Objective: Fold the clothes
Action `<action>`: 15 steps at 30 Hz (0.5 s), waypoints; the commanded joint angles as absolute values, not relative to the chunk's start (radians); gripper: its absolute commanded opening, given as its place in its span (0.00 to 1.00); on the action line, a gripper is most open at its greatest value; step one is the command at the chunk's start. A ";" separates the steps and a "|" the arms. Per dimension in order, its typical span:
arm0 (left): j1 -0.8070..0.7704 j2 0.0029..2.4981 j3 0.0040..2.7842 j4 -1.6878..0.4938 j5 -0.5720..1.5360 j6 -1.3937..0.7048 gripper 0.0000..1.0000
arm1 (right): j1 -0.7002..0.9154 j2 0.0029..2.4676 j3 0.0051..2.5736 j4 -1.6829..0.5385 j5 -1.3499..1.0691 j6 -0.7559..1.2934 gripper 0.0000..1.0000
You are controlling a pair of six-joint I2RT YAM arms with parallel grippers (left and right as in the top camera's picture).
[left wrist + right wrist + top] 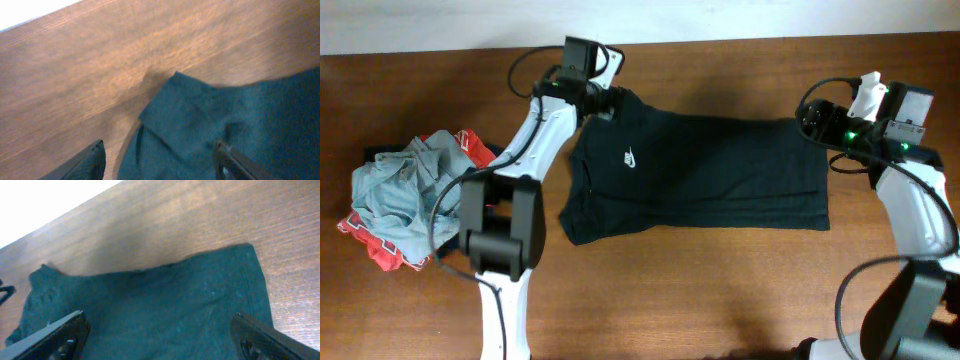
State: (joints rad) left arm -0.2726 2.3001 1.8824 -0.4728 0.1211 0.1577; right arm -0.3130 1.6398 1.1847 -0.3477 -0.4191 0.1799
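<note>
The black T-shirt (700, 175) with a small white chest logo (631, 157) lies folded lengthwise across the middle of the table. My left gripper (610, 100) hovers open over the shirt's far left corner; in the left wrist view the fingers (160, 162) straddle a folded sleeve corner (175, 115). My right gripper (812, 118) hovers open over the shirt's far right corner; in the right wrist view its fingers (160, 337) span the hem end of the shirt (165, 305). Neither holds fabric.
A pile of other garments (405, 200), grey-blue on top with red-and-white and dark pieces beneath, sits at the left of the table. The table's far edge (720, 42) runs just behind both grippers.
</note>
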 commanded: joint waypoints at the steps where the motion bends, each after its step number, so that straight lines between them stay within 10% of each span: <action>1: -0.270 2.377 1.910 -0.409 0.135 0.194 0.68 | -0.316 1.711 1.202 -0.332 -0.407 0.169 0.93; 9: -0.270 2.437 1.910 -0.344 0.135 0.197 0.58 | -0.317 1.826 1.202 -0.311 -0.301 0.168 0.93; 15: -0.270 2.439 1.911 -0.324 0.135 0.197 0.05 | -0.333 1.839 1.202 -0.258 -0.252 0.168 0.93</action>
State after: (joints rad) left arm -0.2726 2.4241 1.8843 -0.3271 0.1246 0.1902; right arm -0.3153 1.8339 1.1858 -0.2859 -0.2993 0.1795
